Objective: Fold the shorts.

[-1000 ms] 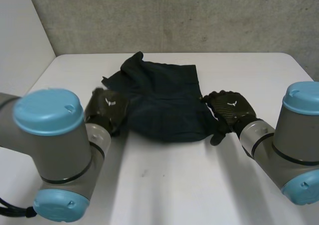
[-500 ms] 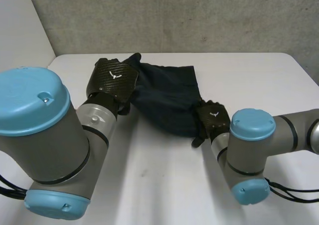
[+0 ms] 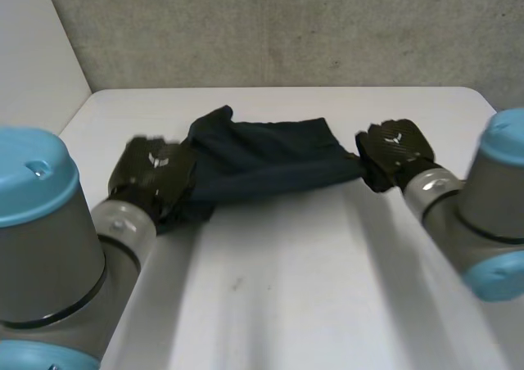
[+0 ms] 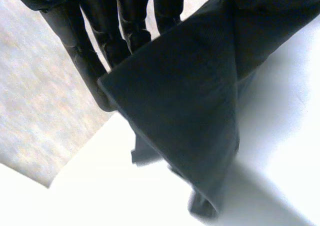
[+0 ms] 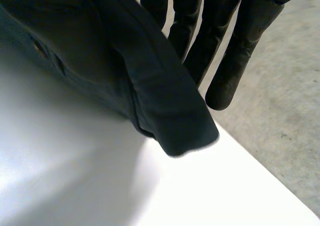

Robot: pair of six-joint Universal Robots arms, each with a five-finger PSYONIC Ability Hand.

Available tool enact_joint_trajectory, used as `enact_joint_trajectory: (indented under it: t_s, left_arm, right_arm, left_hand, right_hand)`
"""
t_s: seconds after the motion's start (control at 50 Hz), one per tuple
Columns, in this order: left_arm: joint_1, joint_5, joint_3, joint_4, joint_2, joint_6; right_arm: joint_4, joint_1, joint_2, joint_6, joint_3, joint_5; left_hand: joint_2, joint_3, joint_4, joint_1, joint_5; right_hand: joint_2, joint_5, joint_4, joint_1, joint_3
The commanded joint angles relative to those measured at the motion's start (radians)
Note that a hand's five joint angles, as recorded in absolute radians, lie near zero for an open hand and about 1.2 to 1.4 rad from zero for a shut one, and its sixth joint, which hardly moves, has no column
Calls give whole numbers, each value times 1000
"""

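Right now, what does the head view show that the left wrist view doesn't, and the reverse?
Head view only: the right robot hand at the right end of the dark shorts, with the cloth stretched between both hands. Left wrist view only: the left robot hand seen from the palm side, fingers straight, behind a drooping fold of the shorts. Both: the left robot hand, the shorts and the white table.

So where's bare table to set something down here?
Free: the near table between the left arm and right arm, and the far strip between the shorts and the wall. Crowded: the middle band, where the left hand and right hand hold the shorts' ends.
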Motion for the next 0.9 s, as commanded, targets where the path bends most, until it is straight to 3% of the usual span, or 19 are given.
enact_joint_trajectory:
  t_s: [0.02, 0.14, 0.22, 0.34, 0.52, 0.66, 0.76, 0.9]
  left_arm:
    - [19, 7, -123, -104, -8, -1]
    - [2, 13, -184, -192, 14, 0]
    - [-30, 38, -200, -256, 52, 2]
    - [-33, 42, -186, -235, 34, 13]
    - [24, 44, -89, -103, -104, 13]
    - [35, 44, 102, 67, -275, 83]
    - [77, 47, 352, 245, -370, 196]
    - [169, 79, 635, 667, -365, 250]
  right_arm:
    - [470, -55, -131, -362, 75, -66]
    - [692, -51, -240, -517, 235, -72]
    - [718, -48, -300, -563, 276, -76]
    - [670, -46, -300, -560, 244, -69]
    - [495, -40, -170, -479, 212, -59]
    - [412, -37, -37, -451, 57, -6]
    - [294, 0, 54, -449, -269, 101]
    - [64, 18, 99, -446, -653, 155]
  left_hand:
    - [196, 201, 193, 231, 271]
    - [196, 201, 193, 231, 271]
    - [196, 201, 193, 231, 271]
    - [196, 201, 193, 231, 271]
    - [196, 201, 193, 231, 271]
    - [196, 201, 193, 231, 271]
    - [196, 201, 193, 231, 271]
    - [196, 201, 193, 231, 271]
  right_hand:
    - [218, 246, 205, 431, 217]
    - [218, 246, 205, 431, 217]
    - [218, 246, 205, 431, 217]
    - [218, 246, 205, 431, 217]
    - [218, 246, 205, 431, 217]
    - [218, 246, 205, 431, 217]
    - [218, 246, 205, 431, 217]
    - [218, 246, 205, 431, 217]
